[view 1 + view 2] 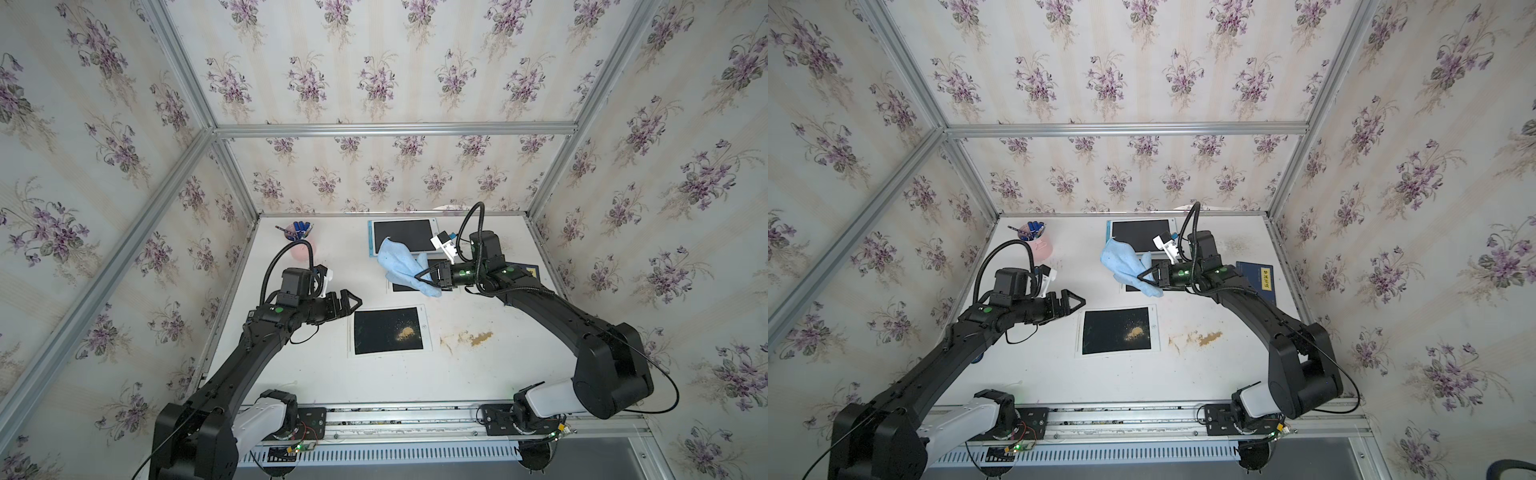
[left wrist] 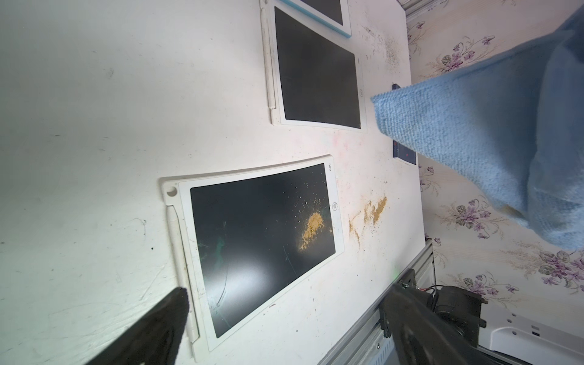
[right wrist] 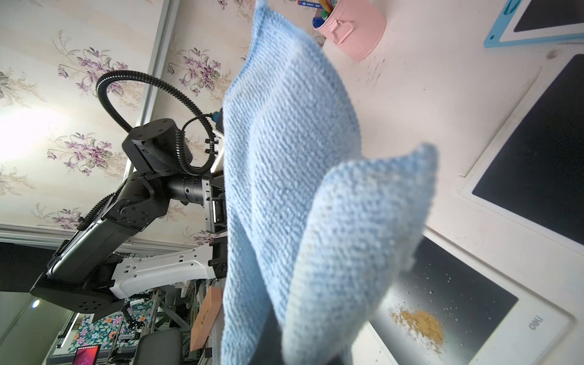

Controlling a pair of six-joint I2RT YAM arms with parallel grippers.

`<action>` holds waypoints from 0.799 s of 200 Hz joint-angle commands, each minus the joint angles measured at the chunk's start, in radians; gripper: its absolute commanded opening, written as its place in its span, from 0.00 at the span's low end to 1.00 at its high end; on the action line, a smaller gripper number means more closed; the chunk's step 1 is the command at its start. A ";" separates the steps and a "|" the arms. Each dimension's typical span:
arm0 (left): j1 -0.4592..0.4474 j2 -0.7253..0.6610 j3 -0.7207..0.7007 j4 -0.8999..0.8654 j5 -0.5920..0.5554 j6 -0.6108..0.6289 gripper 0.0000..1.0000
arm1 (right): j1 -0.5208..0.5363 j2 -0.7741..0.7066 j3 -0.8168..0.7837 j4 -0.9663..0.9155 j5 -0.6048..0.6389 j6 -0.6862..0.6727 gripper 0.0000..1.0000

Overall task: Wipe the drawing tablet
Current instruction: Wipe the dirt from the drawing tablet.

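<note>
A white drawing tablet lies flat at the table's middle, with a heap of tan powder on its dark screen. My right gripper hovers behind the tablet, shut on a light blue cloth that hangs from it and hides its fingers in the right wrist view. By the tablet's far left corner, above the table, my left gripper stands open with nothing in it.
A second white tablet lies under the hanging cloth, and a blue-framed one lies behind it. A pink cup of pens stands far left. A dark blue book lies right. Spilled powder marks the table.
</note>
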 commanded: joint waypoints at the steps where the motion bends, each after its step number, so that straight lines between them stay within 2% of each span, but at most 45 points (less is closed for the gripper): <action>1: -0.040 0.035 0.013 -0.017 -0.054 0.053 0.94 | 0.009 0.003 0.003 -0.040 0.059 -0.034 0.00; 23: -0.189 0.083 0.078 -0.118 -0.247 0.098 0.91 | 0.047 0.004 0.005 -0.145 0.297 -0.095 0.00; 35: -0.245 0.118 0.107 -0.164 -0.341 0.102 0.90 | 0.077 0.010 -0.001 -0.161 0.388 -0.102 0.00; 55: -0.269 0.166 0.115 -0.200 -0.415 0.109 0.85 | 0.119 0.023 -0.025 -0.150 0.479 -0.070 0.00; 67: -0.272 0.189 0.107 -0.208 -0.433 0.111 0.76 | 0.143 0.034 -0.030 -0.148 0.517 -0.061 0.00; 70: -0.272 0.192 0.103 -0.209 -0.435 0.111 0.72 | 0.186 0.036 -0.030 -0.146 0.527 -0.059 0.00; 82: -0.276 0.203 0.088 -0.209 -0.445 0.105 0.57 | 0.235 0.036 -0.043 -0.124 0.560 -0.035 0.00; 98: -0.279 0.209 0.069 -0.200 -0.439 0.090 0.25 | 0.282 0.029 -0.078 -0.068 0.598 0.031 0.00; 99: -0.279 0.207 0.068 -0.199 -0.437 0.090 0.19 | 0.284 0.028 -0.081 -0.063 0.599 0.036 0.00; 103: -0.282 0.206 0.063 -0.195 -0.432 0.082 0.10 | 0.294 0.027 -0.092 -0.044 0.602 0.054 0.00; 112: -0.287 0.199 0.053 -0.186 -0.426 0.064 0.00 | 0.319 0.021 -0.112 -0.002 0.614 0.085 0.00; 149: -0.304 0.172 -0.003 -0.130 -0.445 0.034 0.00 | 0.420 -0.002 -0.142 0.094 0.738 0.203 0.00; 160: -0.305 0.185 -0.003 -0.132 -0.460 0.031 0.13 | 0.445 0.009 -0.150 0.120 0.751 0.237 0.00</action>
